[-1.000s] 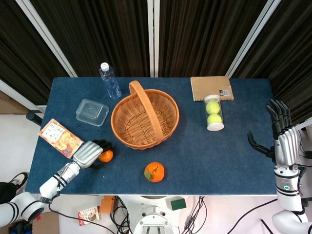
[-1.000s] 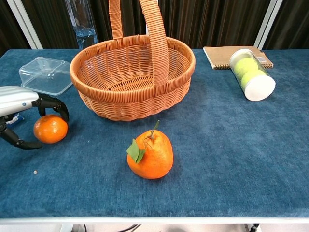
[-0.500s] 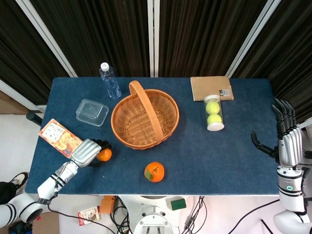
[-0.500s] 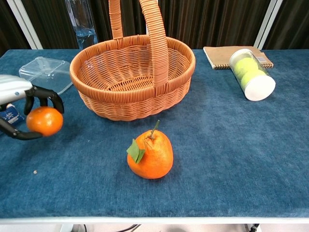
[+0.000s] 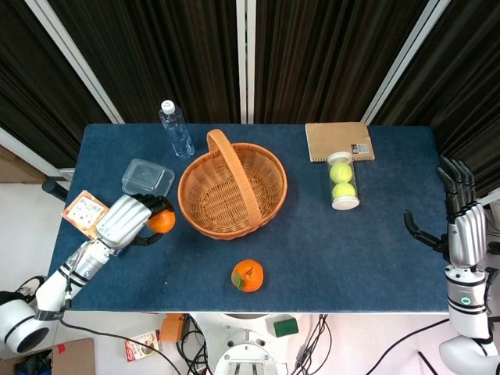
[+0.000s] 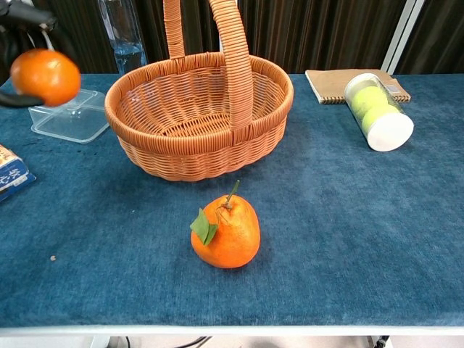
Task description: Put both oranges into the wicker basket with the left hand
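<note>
Lifted off the worktop since a second ago, the small orange [image 5: 162, 221] now rides in the left hand [image 5: 125, 221], whose fingers curl round it, raised just beside the wicker basket [image 5: 233, 188] on its left-edge side. The leafy orange [image 5: 247, 275] still sits near the front edge, before the basket. At the right edge, the right hand [image 5: 461, 230] is upright with fingers spread, holding nothing.

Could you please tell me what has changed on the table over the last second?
The left hand, gripping the small orange, lifted it off the cloth and carried it up toward the wicker basket. The leafy orange, basket and open right hand stayed put.
</note>
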`<state>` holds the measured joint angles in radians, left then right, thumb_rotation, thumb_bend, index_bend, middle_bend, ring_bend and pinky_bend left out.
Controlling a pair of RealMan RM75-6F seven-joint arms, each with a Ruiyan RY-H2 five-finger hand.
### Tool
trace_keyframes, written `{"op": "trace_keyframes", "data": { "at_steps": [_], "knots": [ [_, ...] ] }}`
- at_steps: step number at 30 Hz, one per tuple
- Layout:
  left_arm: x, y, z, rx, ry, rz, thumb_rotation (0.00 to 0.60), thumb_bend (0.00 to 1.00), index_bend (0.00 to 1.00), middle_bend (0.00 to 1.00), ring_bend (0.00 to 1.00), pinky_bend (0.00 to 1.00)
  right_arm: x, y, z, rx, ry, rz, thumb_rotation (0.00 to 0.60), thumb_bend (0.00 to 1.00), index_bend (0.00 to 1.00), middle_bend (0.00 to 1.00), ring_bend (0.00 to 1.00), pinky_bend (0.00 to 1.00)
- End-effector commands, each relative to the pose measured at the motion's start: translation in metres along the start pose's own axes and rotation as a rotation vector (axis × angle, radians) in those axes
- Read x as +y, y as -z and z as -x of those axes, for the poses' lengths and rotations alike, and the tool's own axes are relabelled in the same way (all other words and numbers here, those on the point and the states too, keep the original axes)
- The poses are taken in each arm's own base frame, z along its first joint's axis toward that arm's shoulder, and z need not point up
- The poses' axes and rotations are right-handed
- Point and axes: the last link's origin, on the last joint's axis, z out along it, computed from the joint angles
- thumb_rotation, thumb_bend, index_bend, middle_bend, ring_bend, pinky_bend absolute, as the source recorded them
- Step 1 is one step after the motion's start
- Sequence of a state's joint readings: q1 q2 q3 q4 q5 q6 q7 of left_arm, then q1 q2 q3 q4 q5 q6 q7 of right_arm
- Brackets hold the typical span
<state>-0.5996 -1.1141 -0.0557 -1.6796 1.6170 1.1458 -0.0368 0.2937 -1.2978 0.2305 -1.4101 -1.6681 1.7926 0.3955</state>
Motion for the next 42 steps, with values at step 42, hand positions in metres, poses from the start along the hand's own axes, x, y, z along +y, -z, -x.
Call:
{"op": "trace_keyframes", "data": {
  "at_steps": [42],
  "knots": [
    [0.033, -0.077, 0.021, -0.13, -0.06, 0.04, 0.6, 0.2, 0.22, 0.19, 0.2, 0.39, 0.006, 0.007, -0.01, 0.016, 0.006, 0.027, 0.6, 0.38, 0.0, 0.0, 0.0, 0.0]
  ]
}}
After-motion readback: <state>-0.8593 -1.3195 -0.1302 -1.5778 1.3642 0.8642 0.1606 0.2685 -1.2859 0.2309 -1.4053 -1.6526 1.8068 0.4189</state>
